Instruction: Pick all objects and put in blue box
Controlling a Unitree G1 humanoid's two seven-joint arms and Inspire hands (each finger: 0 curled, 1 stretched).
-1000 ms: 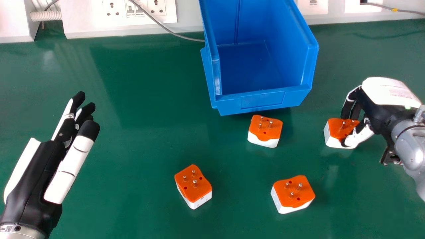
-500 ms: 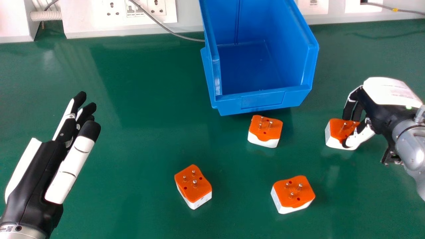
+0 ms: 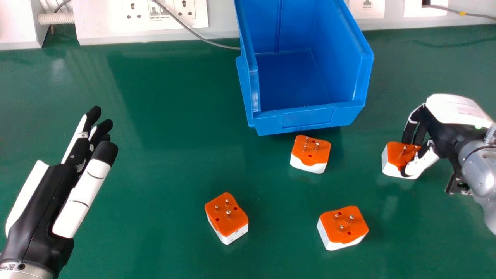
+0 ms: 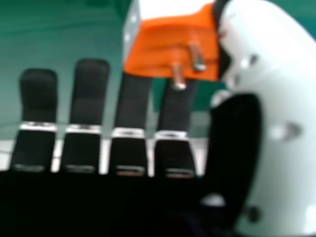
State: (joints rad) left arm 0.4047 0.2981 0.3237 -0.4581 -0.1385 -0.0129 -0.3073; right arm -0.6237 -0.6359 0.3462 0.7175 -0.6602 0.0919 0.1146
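- Desk (image 3: pixel 155 174), glossy green, carrying the whole spread.
- White casing (image 3: pixel 100 33) along its far edge, fitted with sockets, a grey cable (image 3: pixel 195 35) drooping in front towards the box.
- Blue box (image 3: pixel 306 118), open at the top and low at the front, with nothing inside that I can see from here.
- Left hand (image 3: pixel 46 193) off on the left, fingers nearly straight, holding nothing.
- Right hand (image 3: pixel 445 130) over on the right, partly closed: fingers bent down on one side, thumb pressed to the other, pinching an adapter (image 3: pixel 399 153). That piece is a chunky block, orange face over a white body, metal pins poking out. Whether it touches the desk, I can't tell.
- Three more adapters like it, all orange side up, pins upright: one (image 3: pixel 310 155) just in front of the box, one (image 3: pixel 223 223) nearer and to the left, one (image 3: pixel 345 224) nearer and to the right, turned at an angle.
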